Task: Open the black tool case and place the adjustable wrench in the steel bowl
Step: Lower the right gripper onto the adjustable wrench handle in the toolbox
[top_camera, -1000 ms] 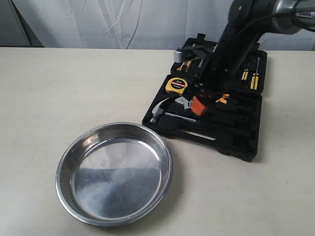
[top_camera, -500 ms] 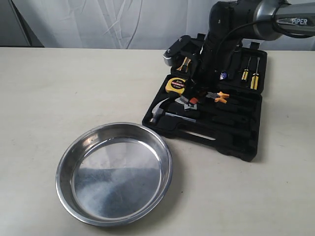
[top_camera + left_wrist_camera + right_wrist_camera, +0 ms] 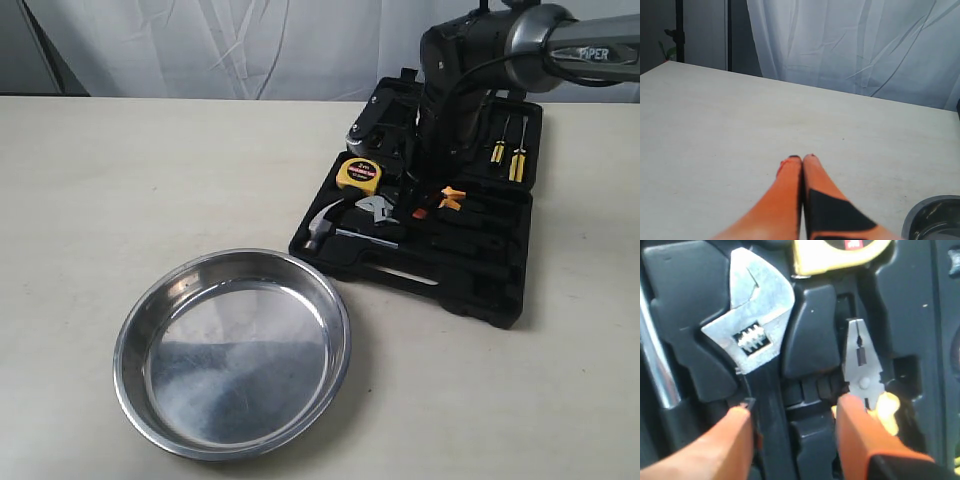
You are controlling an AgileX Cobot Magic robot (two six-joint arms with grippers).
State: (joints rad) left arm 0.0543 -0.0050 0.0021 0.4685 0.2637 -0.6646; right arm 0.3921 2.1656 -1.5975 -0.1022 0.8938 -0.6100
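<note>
Orange right fingers [image 3: 867,442] apart, astride black handle of the adjustable wrench [image 3: 757,305]; left fingers [image 3: 785,200] together, empty.

Everything sits on one pale cream matte tabletop [image 3: 150,180], pretty plain stuff. Only two things actually lie on it. On the near side, a bit left of centre, there's a wide shallow round shiny steel bowl [image 3: 240,370] sitting flat with its rim up. Further back and to the right is a flat rectangular black plastic tool case [image 3: 480,300], lying open. The case's near left corner is just beside the bowl's far rim; I honestly can't tell if they touch.
</note>
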